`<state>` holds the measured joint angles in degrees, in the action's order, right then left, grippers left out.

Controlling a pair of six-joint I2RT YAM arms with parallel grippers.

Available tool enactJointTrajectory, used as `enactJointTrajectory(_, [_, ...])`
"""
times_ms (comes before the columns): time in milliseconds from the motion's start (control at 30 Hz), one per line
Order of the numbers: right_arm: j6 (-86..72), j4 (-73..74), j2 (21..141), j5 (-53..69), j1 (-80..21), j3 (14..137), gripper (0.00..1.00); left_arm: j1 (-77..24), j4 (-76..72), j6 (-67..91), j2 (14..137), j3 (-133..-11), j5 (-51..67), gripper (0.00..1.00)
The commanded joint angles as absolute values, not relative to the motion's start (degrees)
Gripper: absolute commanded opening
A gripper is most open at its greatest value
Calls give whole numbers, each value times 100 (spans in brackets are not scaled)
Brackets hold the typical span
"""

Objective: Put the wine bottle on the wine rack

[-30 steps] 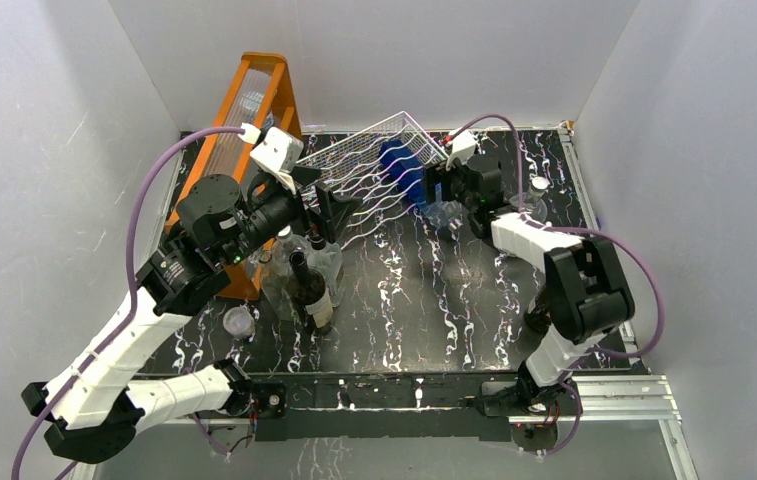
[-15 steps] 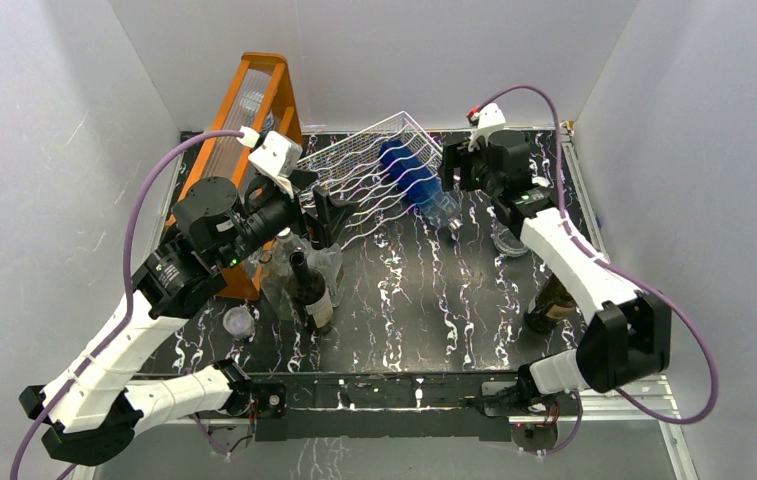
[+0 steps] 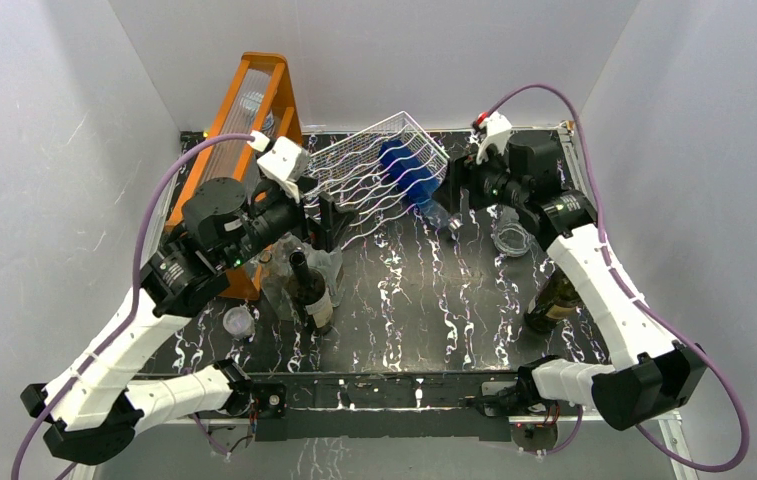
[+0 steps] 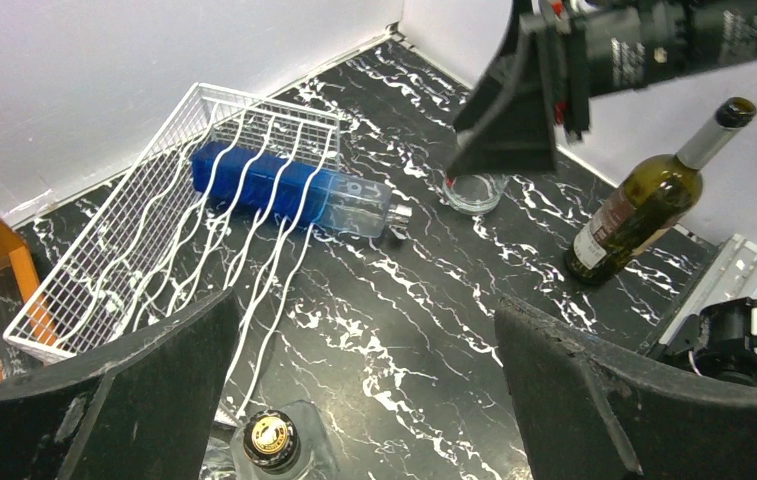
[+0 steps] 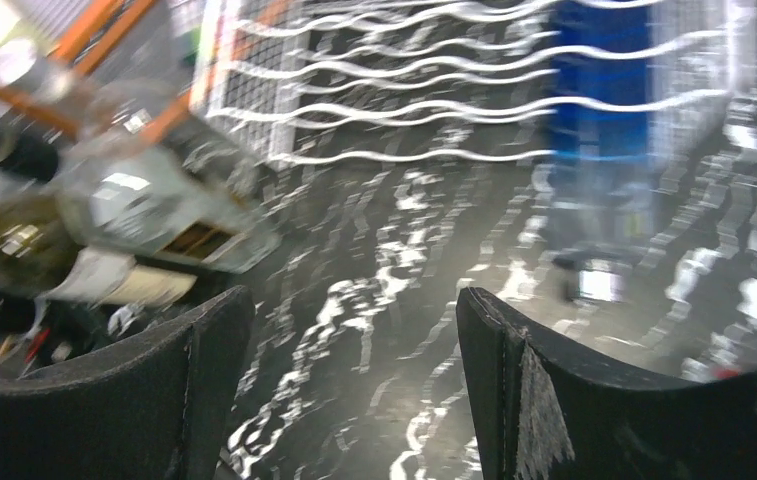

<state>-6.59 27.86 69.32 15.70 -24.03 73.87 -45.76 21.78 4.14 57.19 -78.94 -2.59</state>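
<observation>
The white wire wine rack (image 3: 364, 170) leans at the back middle. A blue wine bottle (image 3: 406, 178) lies in its right row, clear neck end pointing out toward the table. My right gripper (image 3: 460, 192) is open and empty, just right of the bottle's neck and apart from it. My left gripper (image 3: 334, 220) is open and empty at the rack's near left corner, above a dark upright bottle (image 3: 309, 290). In the left wrist view the rack (image 4: 144, 240), blue bottle (image 4: 279, 185) and open gripper (image 4: 364, 400) show. The right wrist view is blurred, with the rack (image 5: 404, 80) and blue bottle (image 5: 594, 100) ahead of the open gripper (image 5: 354, 390).
A tall orange frame (image 3: 244, 120) stands at the back left. Clear bottles cluster round the dark one (image 3: 289, 280). A green bottle (image 3: 554, 300) stands at the right, and a clear glass bottle (image 3: 511, 240) and a small cup (image 3: 239, 322) sit on the black marbled table (image 3: 424, 300).
My right gripper has drawn back from the blue bottle and risen, and the bottle stays lying on the rack. The left arm has barely moved.
</observation>
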Motion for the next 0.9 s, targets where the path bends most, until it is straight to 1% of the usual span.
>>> enactJointTrajectory(0, [-773,2118,6735,2032,-3480,7141,83,-4544,2309,388,6126,-8406,-853,98])
enactJointTrajectory(67, [-612,1938,6714,1766,-4054,7099,82,-4512,2384,436,6356,-8581,-1019,98])
enactJointTrajectory(200, [-483,1380,6605,1374,-4781,6878,82,-4216,2437,510,6675,-8942,-907,98])
enactJointTrajectory(400, [-582,-246,6457,924,-5690,6123,81,-2770,2495,1028,7262,-9522,338,98])
enactJointTrajectory(500, [-565,-886,6520,389,-6104,5877,81,-2661,2455,1020,7462,-9620,499,98])
enactJointTrajectory(633, [-492,-1409,6817,-187,-6577,5884,81,-2471,2460,1085,7518,-9603,575,98])
enactJointTrajectory(867, [-505,-1747,7387,-360,-6873,6141,81,-2393,2610,999,7380,-9598,664,98])
